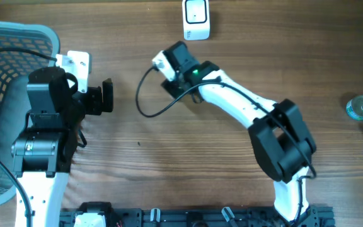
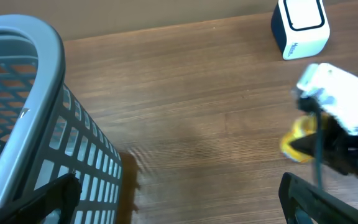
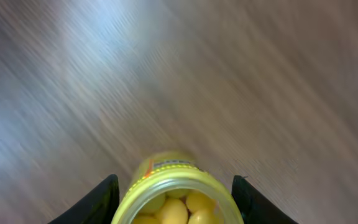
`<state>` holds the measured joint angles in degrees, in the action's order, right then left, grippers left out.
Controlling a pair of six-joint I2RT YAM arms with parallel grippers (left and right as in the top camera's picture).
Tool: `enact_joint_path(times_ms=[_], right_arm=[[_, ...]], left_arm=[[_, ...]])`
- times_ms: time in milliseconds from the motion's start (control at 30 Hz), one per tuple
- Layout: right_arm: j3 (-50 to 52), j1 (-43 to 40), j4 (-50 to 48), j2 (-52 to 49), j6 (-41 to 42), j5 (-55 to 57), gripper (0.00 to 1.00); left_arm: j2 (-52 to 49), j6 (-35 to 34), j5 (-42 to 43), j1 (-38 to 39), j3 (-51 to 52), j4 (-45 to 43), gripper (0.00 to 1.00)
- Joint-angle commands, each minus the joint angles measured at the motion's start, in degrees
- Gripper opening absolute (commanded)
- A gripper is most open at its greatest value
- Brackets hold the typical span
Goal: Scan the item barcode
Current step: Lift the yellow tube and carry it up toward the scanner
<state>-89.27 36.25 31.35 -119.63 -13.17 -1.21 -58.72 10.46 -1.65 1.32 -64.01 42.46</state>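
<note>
Both right gripper [image 3: 174, 200] fingers clamp the yellow jar [image 3: 166, 177] — hold it square, turn its label toward the white scanner [image 1: 196, 19]; your left gripper [image 2: 176, 202] hangs spread wide.

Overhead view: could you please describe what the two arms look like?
Both arms have white links with bulky black joint housings. The left arm ends in a black gripper with a white camera module. The right arm shows a green light and a looping black cable.
</note>
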Motion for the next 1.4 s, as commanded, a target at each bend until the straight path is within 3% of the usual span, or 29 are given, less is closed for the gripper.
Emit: enact_joint_path(times_ms=[0,333,467,667,1233,1367], right_arm=[[1.0,-4.3,6.4,3.6,-0.4,-2.4,0.26],[1.0,-17.5,20.5,8.7,-3.4,-36.6,0.25],[1.0,-22.9,23.3,12.1,-7.9,-60.3,0.25],[1.0,-28.4,25.2,16.0,-7.8,-76.7,0.25],[1.0,-28.4,24.5,16.4,-7.7,-75.8,0.23],[1.0,-27.1,7.8,16.3,-2.6,-45.6,0.21]], left_arm=[[-0.2,0.7,-0.3,-0.5,0.3,-0.1,1.0],[-2.4,-0.4,-0.3,-0.5,0.3,0.0,1.0],[-4.8,-0.6,-0.3,-0.5,0.3,0.0,1.0],[-7.0,-0.6,-0.3,-0.5,0.3,-0.2,1.0],[-7.3,-0.6,-0.3,-0.5,0.3,-0.2,1.0],[-7.3,-0.8,2.3,-0.5,0.3,-0.4,1.0]])
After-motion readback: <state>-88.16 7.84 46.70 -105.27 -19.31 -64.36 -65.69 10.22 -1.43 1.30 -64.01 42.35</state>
